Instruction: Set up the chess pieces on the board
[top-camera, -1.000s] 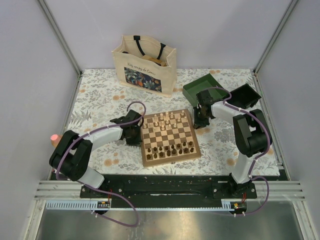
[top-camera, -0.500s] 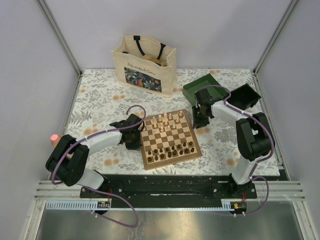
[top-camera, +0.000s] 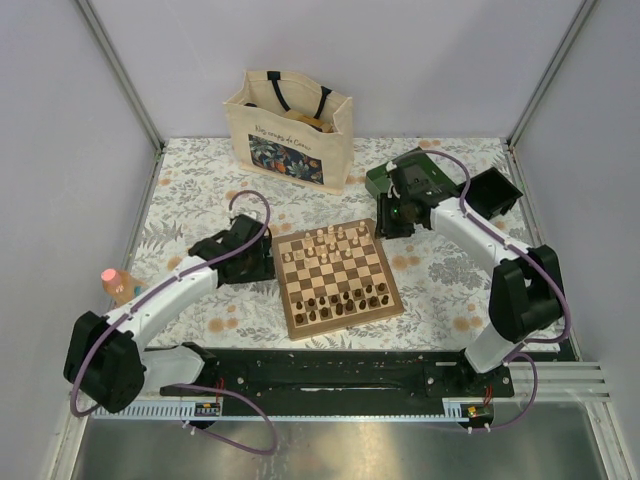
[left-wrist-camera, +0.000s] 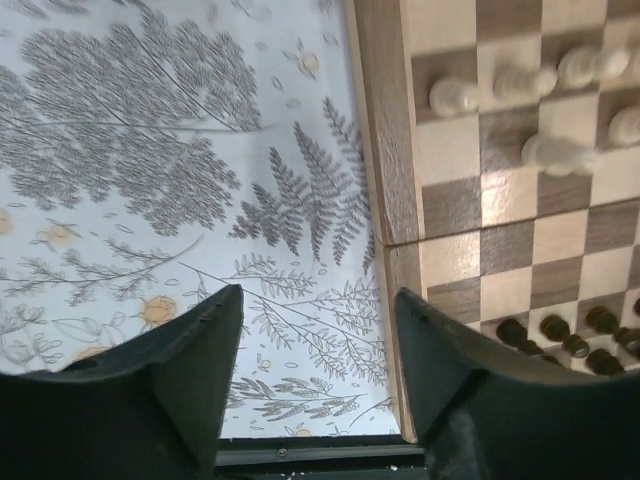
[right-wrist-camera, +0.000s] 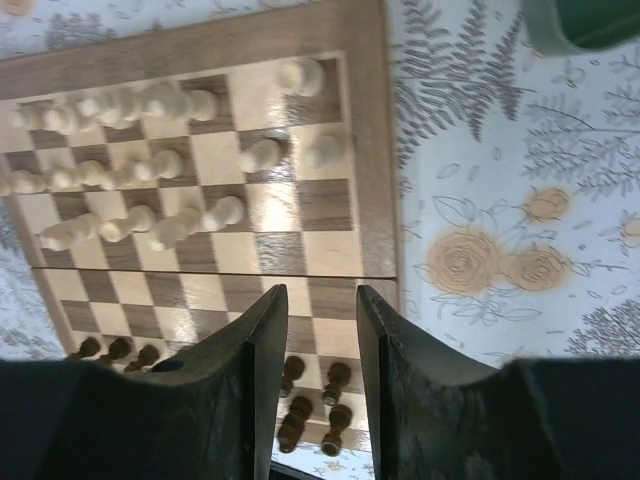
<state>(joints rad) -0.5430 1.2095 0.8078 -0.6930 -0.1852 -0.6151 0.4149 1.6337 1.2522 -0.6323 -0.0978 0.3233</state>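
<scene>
The board (top-camera: 340, 278) lies mid-table (top-camera: 200, 190), dark chess pieces (top-camera: 345, 298) along its near edge, pale ones farther back. The left gripper (left-wrist-camera: 315, 350), arm stretched low, hangs beside the board's left edge, jaws parted and empty. The right gripper (right-wrist-camera: 322, 340) hangs near the far right corner, slightly parted, empty. The tote bag's (top-camera: 290, 130) script is unreadable.

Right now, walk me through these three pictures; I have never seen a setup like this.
Two robot arms are bolted at a table's near edge. The wide picture looks down from above and behind them. The other two come from a camera on each wrist, showing the left gripper and the right gripper. Both are open and hold nothing. On the flowered cloth lies a wooden chessboard, with pale pieces toward its far end and dark pieces near. Behind stand a tote bag and a green box.
</scene>
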